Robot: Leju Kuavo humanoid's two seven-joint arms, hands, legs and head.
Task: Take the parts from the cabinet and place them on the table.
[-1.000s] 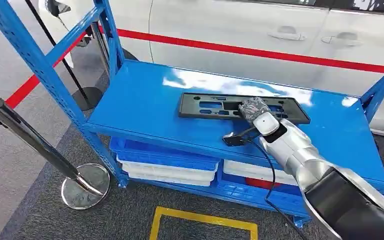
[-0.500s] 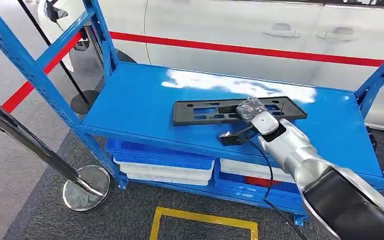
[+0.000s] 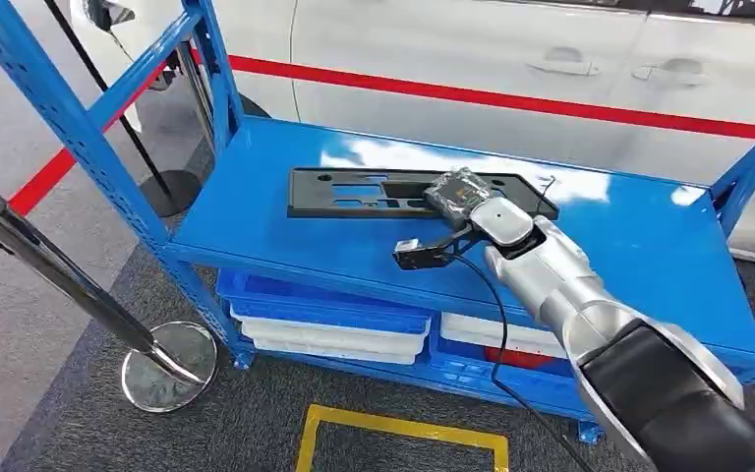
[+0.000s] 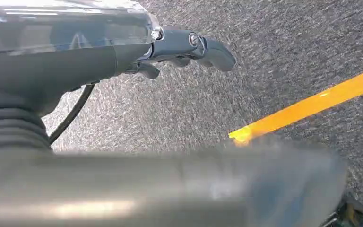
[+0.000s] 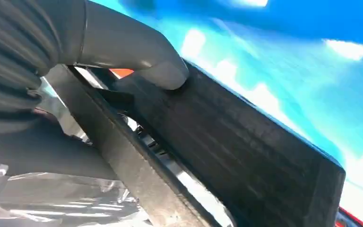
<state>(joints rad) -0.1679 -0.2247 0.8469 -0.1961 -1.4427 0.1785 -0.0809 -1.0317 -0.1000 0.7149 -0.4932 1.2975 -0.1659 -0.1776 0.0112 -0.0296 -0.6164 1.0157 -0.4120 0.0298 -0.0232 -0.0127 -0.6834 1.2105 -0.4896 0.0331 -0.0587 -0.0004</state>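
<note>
A long black plastic part (image 3: 354, 192) with cut-outs is held just above the top shelf of the blue cabinet (image 3: 256, 231). My right hand (image 3: 457, 192) grips it at its right half. In the right wrist view the grey thumb (image 5: 142, 54) presses on the ribbed black part (image 5: 246, 142), with the blue shelf behind it. My left hand (image 4: 184, 45) hangs over the grey carpet with nothing in it, its dark fingers loosely apart.
Blue uprights (image 3: 69, 108) frame the cabinet at left and right. Blue and white trays (image 3: 334, 324) fill the lower shelf. A chrome post (image 3: 59, 275) on a round base stands front left. A white car (image 3: 511, 49) is behind. Yellow tape (image 3: 403, 433) marks the carpet.
My right hand has moved to the left along the shelf, and the black part has moved left with it. The head view has shifted slightly.
</note>
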